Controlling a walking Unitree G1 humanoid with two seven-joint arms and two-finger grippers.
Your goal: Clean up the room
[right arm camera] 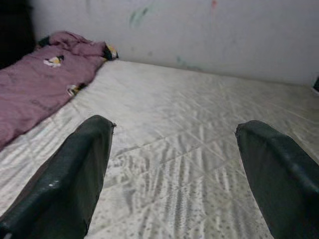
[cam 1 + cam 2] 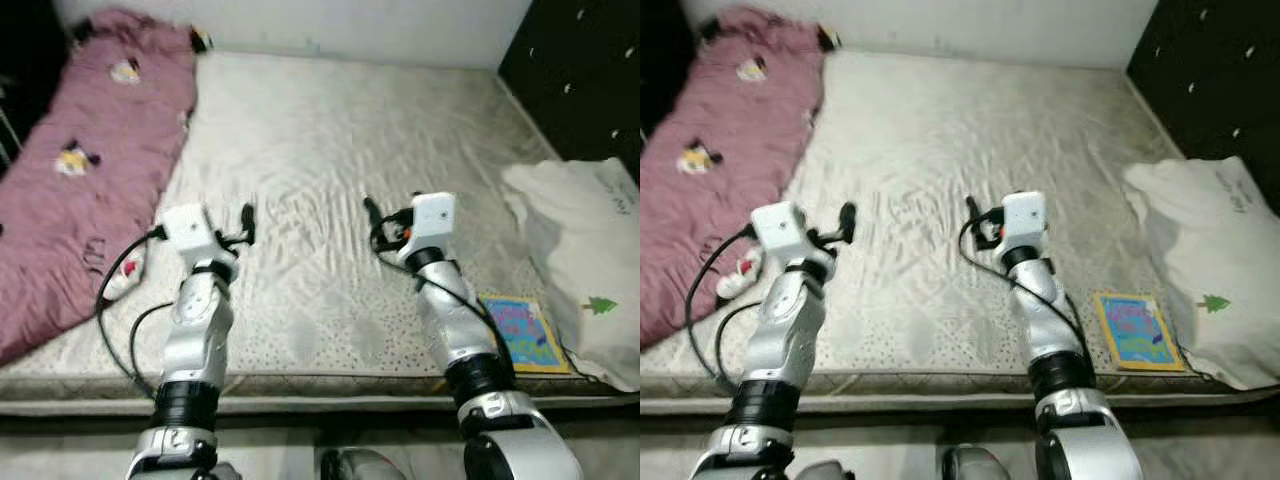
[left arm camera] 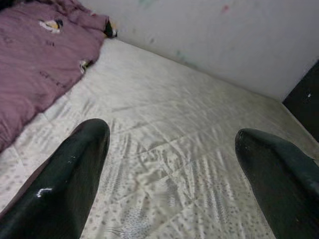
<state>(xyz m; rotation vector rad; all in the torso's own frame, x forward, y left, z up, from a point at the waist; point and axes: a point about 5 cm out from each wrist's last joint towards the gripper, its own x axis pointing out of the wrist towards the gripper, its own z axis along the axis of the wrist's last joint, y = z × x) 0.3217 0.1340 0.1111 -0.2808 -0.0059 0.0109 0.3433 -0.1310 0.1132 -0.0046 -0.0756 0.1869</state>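
We look down on a bed whose pale quilted mattress takes up most of the frame, its near edge running along the bottom; a white wall runs along the top, and a dark piece of furniture stands at the upper right.

A mauve blanket with small cartoon patches lies down the left side of the frame, from the upper left corner towards the lower left edge of the mattress; at its lower border, near our left arm, is a small white and red cartoon patch.

At the right of the frame a white pillow with a small green tree print lies at the mattress edge; touching its lower left side, a colourful picture book lies flat near the bottom right corner of the bed.

Our left gripper is raised above the middle left of the mattress, its jaws spread wide with nothing between them; our right gripper is held above the centre of the frame, its jaws equally wide apart and holding nothing; both point up the frame towards the wall, well apart from the book and the blanket.
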